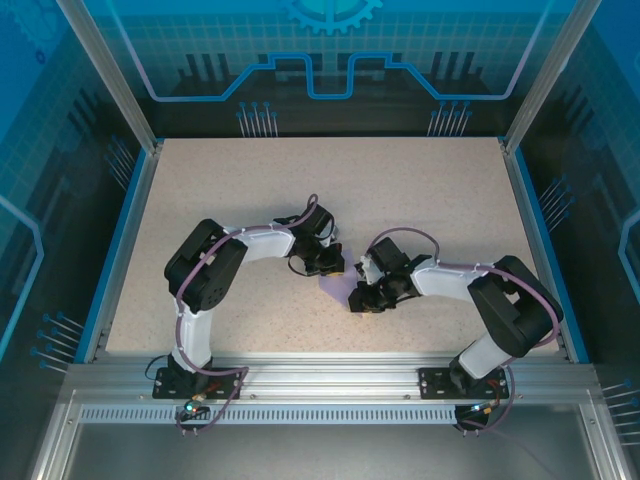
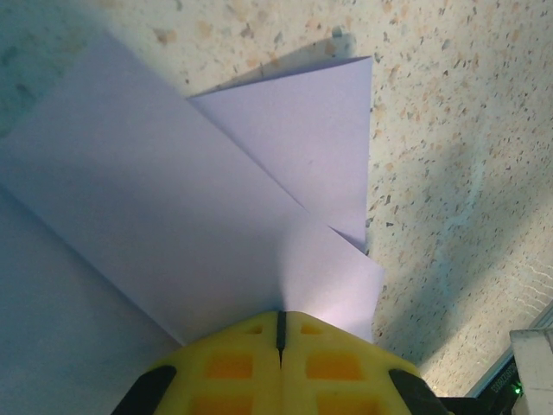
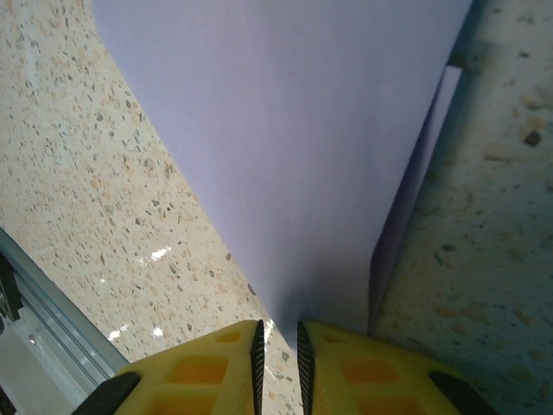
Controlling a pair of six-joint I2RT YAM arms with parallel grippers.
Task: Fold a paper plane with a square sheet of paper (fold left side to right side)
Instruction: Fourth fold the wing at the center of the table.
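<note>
Purple paper (image 1: 336,291) is lying on the big speckled table (image 1: 430,190), near the middle and a bit toward the near edge. The left arm (image 1: 205,272) and the right arm (image 1: 512,305) are bending inward so that their claws are meeting over it from both sides. I think one claw is meant to be moving a flap while the other is guarding the rest.

The paper is already showing folds. In the left wrist view one corner is lying flat as a triangle on the far side, and a wide flap is running across it right up to the claw.

The left claw (image 2: 281,327) is squeezing tight, with no gap between its yellow fingers (image 2: 233,365). The flap is running on under the claw, so the claw looks to be pressing down on the paper, likely to carry that side over to the right.

The right claw (image 3: 278,339) is standing open just a crack, with table showing through the gap. The paper is reaching one fingertip (image 3: 346,347), and I cannot tell if they are touching. It is gripping nothing.
</note>
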